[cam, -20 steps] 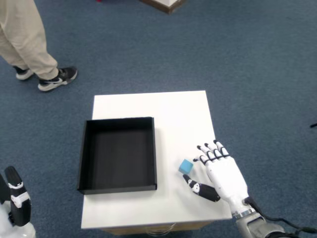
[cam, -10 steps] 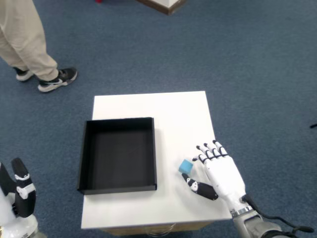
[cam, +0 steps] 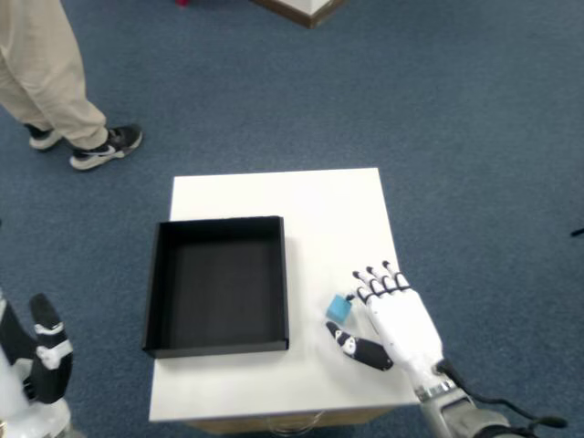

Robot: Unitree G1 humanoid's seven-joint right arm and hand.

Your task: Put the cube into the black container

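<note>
A small light-blue cube [cam: 339, 308] lies on the white table [cam: 310, 210], just right of the black container [cam: 218, 284], which is a shallow square tray with nothing in it. My right hand [cam: 391, 320] rests over the table's front right part, fingers spread and open. Its fingertips [cam: 370, 285] sit right beside the cube, and the thumb [cam: 358, 348] reaches out below it. The cube stands between thumb and fingers, not lifted; I cannot tell whether a finger touches it.
The other hand [cam: 41, 351] hangs at the lower left, off the table. A person's legs and shoes [cam: 87, 137] stand on the blue carpet at the upper left. A piece of furniture [cam: 301, 9] shows at the top edge.
My right hand has slid left toward the cube, so that fingers and thumb now flank it. The cube shifted slightly left. The other hand moved a little at the lower left.
</note>
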